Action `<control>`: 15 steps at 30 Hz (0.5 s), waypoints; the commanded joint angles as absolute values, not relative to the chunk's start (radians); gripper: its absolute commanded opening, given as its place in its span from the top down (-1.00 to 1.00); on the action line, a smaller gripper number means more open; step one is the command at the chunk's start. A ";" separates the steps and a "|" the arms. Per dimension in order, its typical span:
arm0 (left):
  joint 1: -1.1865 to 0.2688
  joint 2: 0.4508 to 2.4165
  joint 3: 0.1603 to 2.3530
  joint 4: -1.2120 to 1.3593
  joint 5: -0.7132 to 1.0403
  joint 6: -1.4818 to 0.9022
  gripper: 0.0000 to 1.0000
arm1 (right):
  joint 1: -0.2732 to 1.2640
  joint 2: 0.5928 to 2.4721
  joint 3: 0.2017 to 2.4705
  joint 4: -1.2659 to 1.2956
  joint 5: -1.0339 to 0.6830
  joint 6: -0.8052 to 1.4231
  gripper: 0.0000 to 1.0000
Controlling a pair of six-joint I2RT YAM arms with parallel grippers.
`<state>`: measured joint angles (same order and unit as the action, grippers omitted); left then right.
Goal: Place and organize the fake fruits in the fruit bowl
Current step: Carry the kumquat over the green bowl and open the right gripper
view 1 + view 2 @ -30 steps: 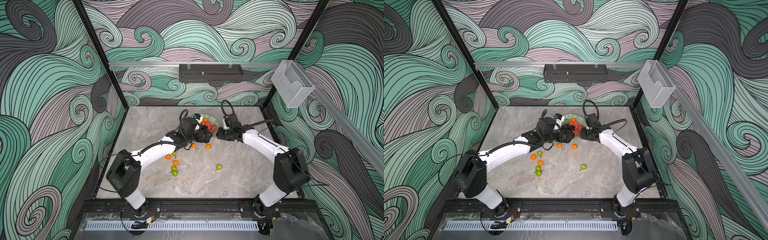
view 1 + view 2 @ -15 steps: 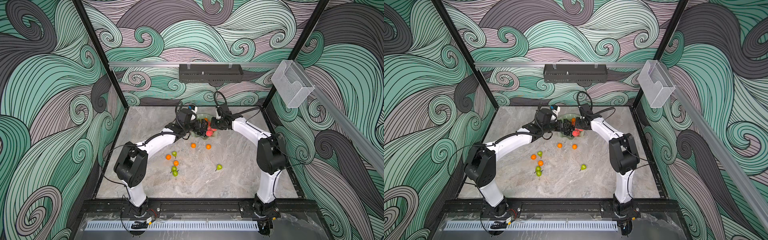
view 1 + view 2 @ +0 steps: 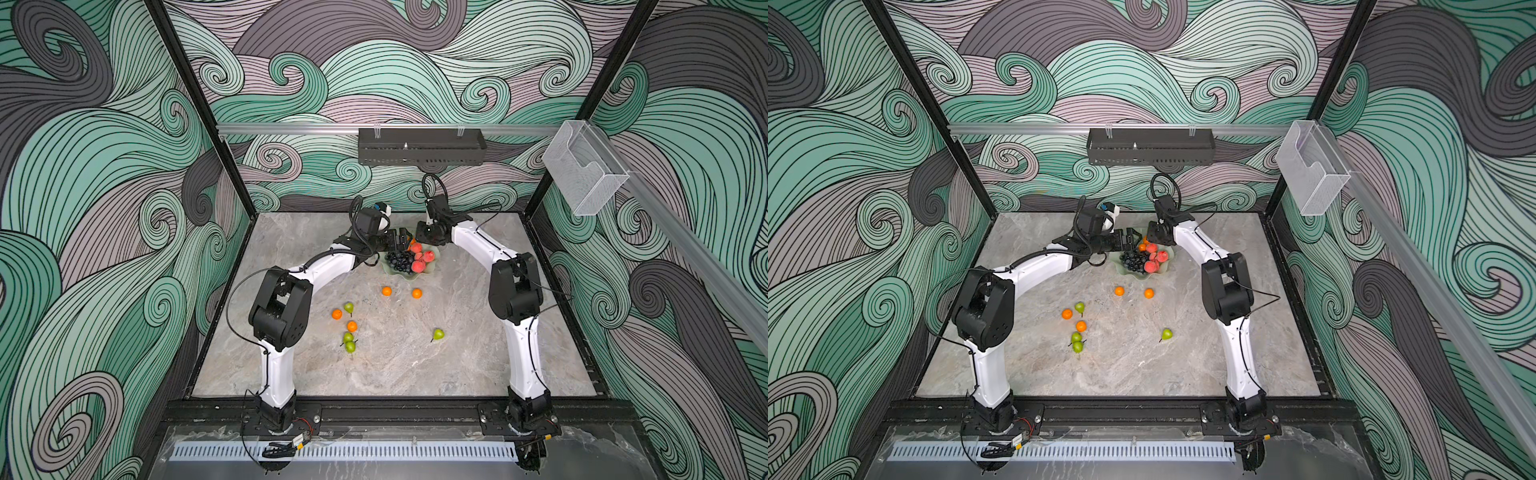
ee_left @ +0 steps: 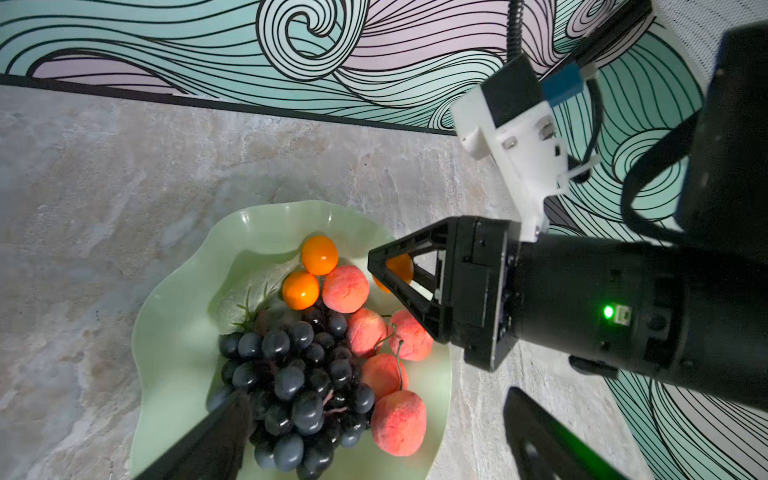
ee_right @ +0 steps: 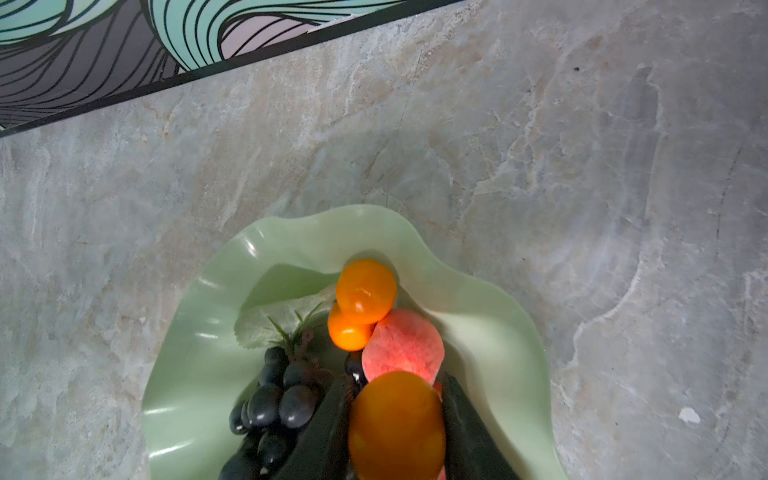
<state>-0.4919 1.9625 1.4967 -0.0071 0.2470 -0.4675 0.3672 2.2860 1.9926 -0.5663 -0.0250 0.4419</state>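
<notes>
The bowl (image 4: 178,316) is pale mint green. The grapes (image 4: 291,374) are blue-black (nearly slate where the light hits), the peaches (image 4: 399,424) a mottled pinkish-red, each orange (image 4: 320,254) bright and glossy, the pears (image 3: 438,333) yellow-green. The table (image 3: 415,374) is veined grey marble. The walls (image 3: 104,166) swirl teal, mauve and charcoal with black lines. The arms (image 3: 328,266) are white and black.

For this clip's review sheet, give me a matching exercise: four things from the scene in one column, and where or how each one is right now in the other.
Things:
1. grape bunch
2. right gripper
3. left gripper
4. lone pear

States:
a. jaws wide open, holding nothing
b. lying in the fruit bowl
c. shut on an orange
d. on the table, outside the bowl

Pairs: 1-b, 2-c, 3-a, 4-d
</notes>
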 commanded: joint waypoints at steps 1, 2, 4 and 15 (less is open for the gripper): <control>-0.485 1.982 1.539 0.024 0.254 -0.461 -0.95 | 0.363 2.332 2.071 -0.620 -0.017 0.433 0.32; -0.485 1.985 1.544 0.018 0.250 -0.457 -0.95 | 0.362 2.348 2.095 -0.628 -0.016 0.433 0.32; -0.485 1.990 1.553 0.002 0.244 -0.454 -0.95 | 0.359 2.376 2.131 -0.641 -0.017 0.435 0.34; -0.484 1.995 1.546 -0.029 0.241 -0.460 -0.94 | 0.356 2.482 2.258 -0.679 -0.034 0.466 0.37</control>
